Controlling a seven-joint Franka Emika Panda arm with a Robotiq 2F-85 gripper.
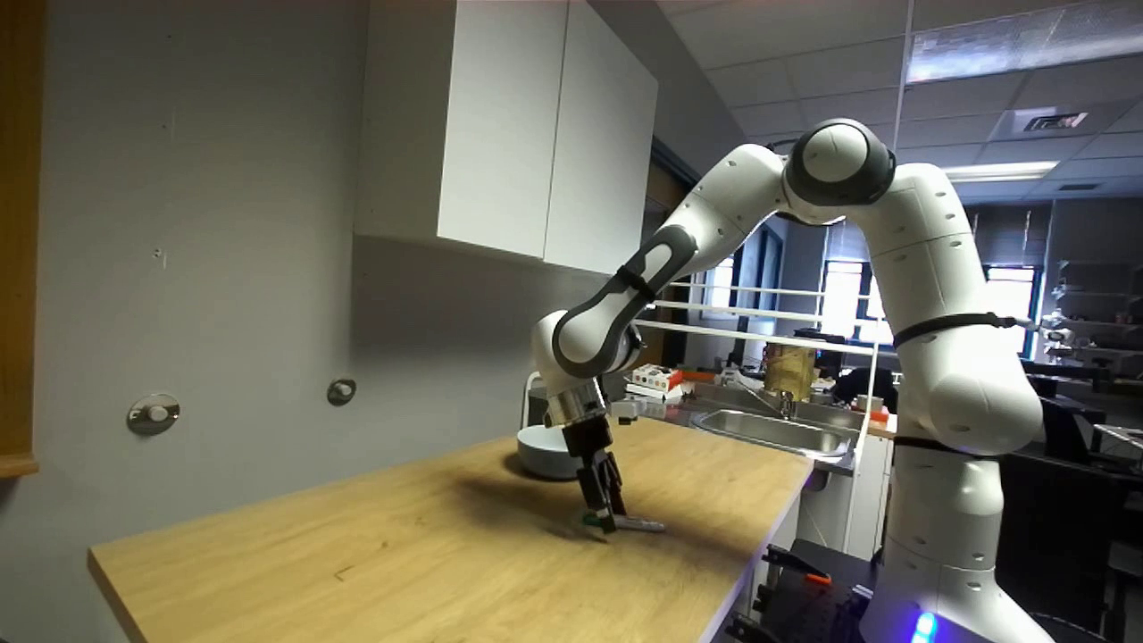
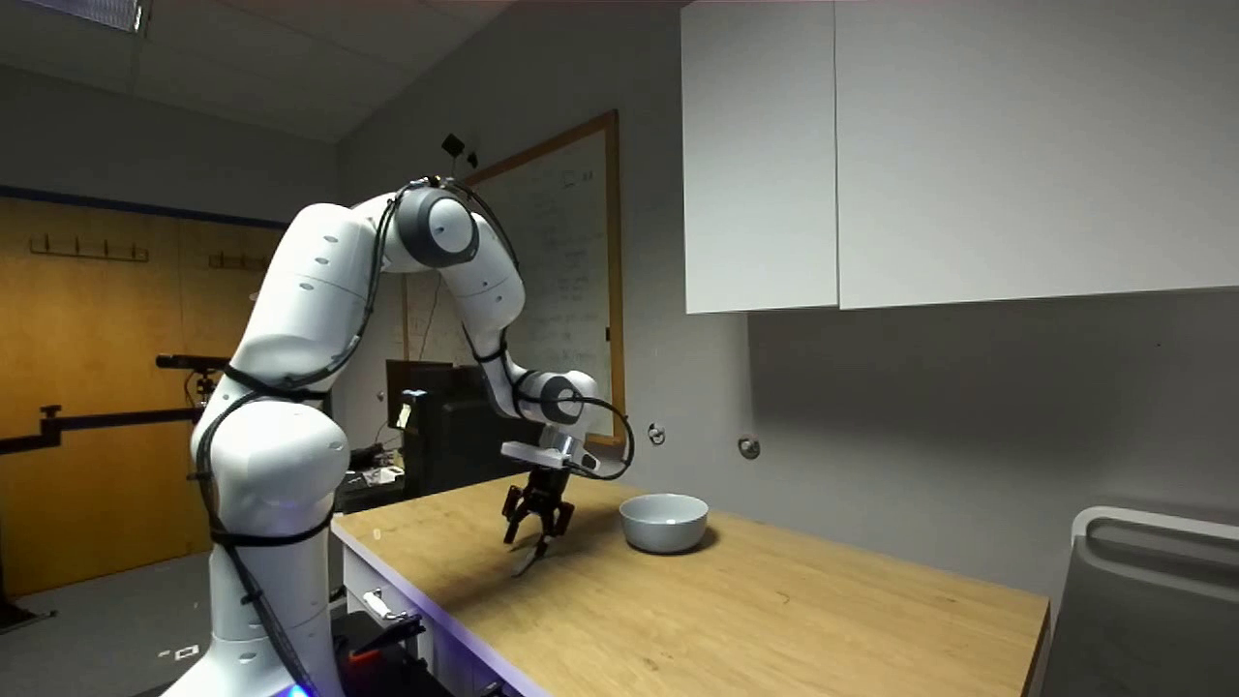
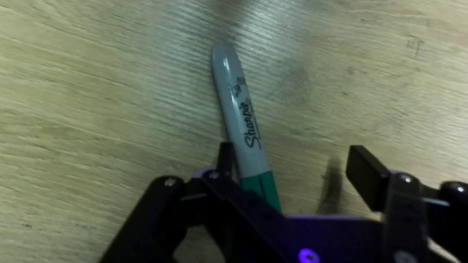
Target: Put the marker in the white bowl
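The marker is a grey Sharpie with a green cap, lying on the wooden counter. It also shows in both exterior views. My gripper is open just above the counter; it also shows in both exterior views. The marker lies between the fingers, close beside the left finger in the wrist view, with a wide gap to the right finger. The gripper hides the cap's end. The white bowl stands upright near the wall, also in an exterior view. It is out of the wrist view.
The wooden counter runs along a grey wall. White cabinets hang above it. A metal sink and a box lie beyond one end. A grey panel with a white frame stands past the counter.
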